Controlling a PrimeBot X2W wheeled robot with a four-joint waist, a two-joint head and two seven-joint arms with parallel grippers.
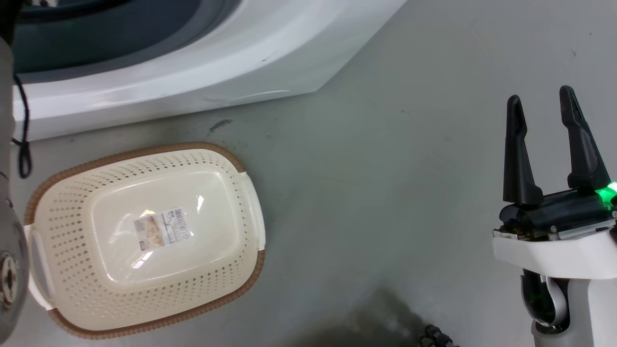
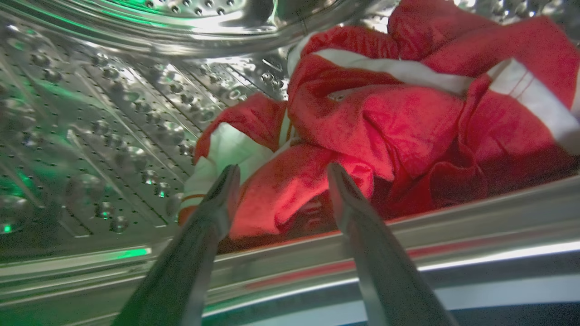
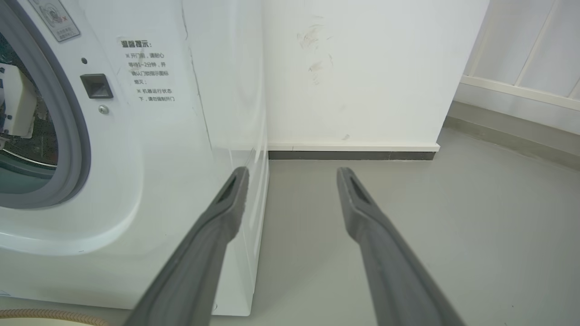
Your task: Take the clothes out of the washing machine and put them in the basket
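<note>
Red clothes (image 2: 394, 122) with white panels lie bunched in the steel drum (image 2: 104, 117) of the washing machine (image 1: 202, 72). My left gripper (image 2: 283, 174) is open inside the drum, its fingertips either side of a red fold at the front of the heap. The cream basket (image 1: 62, 226) with a brown rim sits on the floor in front of the washing machine (image 3: 149, 149), with just a barcode sticker on its base. My right gripper (image 1: 540, 103) is open and holds nothing, over the floor to the right of the machine, also seen as the right gripper (image 3: 292, 174) in its wrist view.
Grey floor (image 1: 385, 168) stretches to the right of the basket and machine. A white wall (image 3: 362, 68) with a dark skirting stands behind the machine's right side. My pale left arm (image 1: 9, 241) runs along the left edge above the basket.
</note>
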